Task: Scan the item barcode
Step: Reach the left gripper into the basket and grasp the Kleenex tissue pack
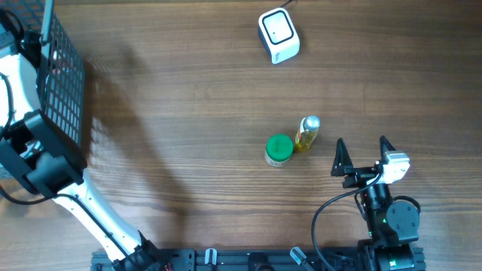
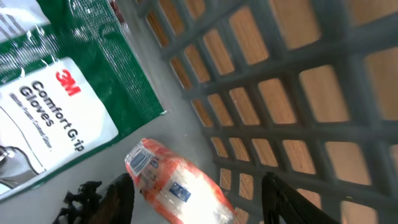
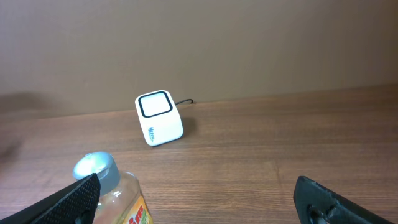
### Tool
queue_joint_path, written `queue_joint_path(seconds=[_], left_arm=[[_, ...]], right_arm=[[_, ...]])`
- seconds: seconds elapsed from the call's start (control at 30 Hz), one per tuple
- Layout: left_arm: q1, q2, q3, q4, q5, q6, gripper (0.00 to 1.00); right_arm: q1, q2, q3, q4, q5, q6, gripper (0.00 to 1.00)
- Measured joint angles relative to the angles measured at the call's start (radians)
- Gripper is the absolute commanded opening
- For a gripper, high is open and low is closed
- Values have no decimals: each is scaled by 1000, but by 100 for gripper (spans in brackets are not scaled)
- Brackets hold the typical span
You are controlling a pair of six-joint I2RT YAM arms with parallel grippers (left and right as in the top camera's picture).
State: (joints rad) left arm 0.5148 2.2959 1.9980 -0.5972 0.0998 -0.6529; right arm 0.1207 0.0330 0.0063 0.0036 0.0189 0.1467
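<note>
Right now my left gripper (image 2: 198, 196) is down inside the wire basket (image 2: 292, 93). Its fingers (image 2: 121, 199) straddle an orange-and-white packet (image 2: 180, 186), whose barcode label faces the wrist camera. I cannot tell whether they pinch it or only stand around it. A 3M gloves pack (image 2: 56, 118) lies ahead and to the left. My right gripper (image 1: 364, 153) hangs wide open and holds nothing. The scanner (image 3: 159, 118) sits well ahead of it, a silver-capped bottle (image 3: 109, 186) near its left finger, and a green-lidded jar (image 1: 279, 149) just beyond the bottle.

scanner (image 1: 279, 35): white | jar lid (image 1: 279, 147): green | bottle (image 1: 306, 136): yellow | basket (image 1: 64, 83): black
</note>
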Motion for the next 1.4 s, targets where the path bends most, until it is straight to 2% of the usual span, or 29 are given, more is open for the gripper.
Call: queue_joint_path(seconds=[0.07, 0.2, 0.33, 0.47, 0.53, 0.6, 0.63, 0.8, 0.9, 1.2, 1.4], left_arm=[[-3, 17, 0, -1, 0, -4, 42], [-2, 31, 0, -32, -8, -14, 36], [5, 31, 0, -91, -16, -15, 36], [29, 31, 0, -163, -18, -15, 46], [42, 31, 0, -189, -23, -15, 56], [59, 31, 0, -210, -26, -13, 72], [67, 31, 0, -215, -27, -11, 74], [87, 31, 0, -230, -26, 6, 73], [88, 31, 0, -225, 3, 111, 77], [83, 13, 0, -154, 55, 499, 76], [45, 10, 0, -112, 55, 676, 76]], right_arm=[[0, 0, 0, 0, 0, 0, 100], [0, 0, 0, 0, 0, 0, 100], [0, 0, 0, 0, 0, 0, 100], [0, 0, 0, 0, 0, 0, 100], [0, 0, 0, 0, 0, 0, 100], [0, 0, 0, 0, 0, 0, 100], [0, 0, 0, 0, 0, 0, 100], [0, 0, 0, 0, 0, 0, 100], [0, 0, 0, 0, 0, 0, 100], [0, 0, 0, 0, 0, 0, 100], [0, 0, 0, 0, 0, 0, 99]])
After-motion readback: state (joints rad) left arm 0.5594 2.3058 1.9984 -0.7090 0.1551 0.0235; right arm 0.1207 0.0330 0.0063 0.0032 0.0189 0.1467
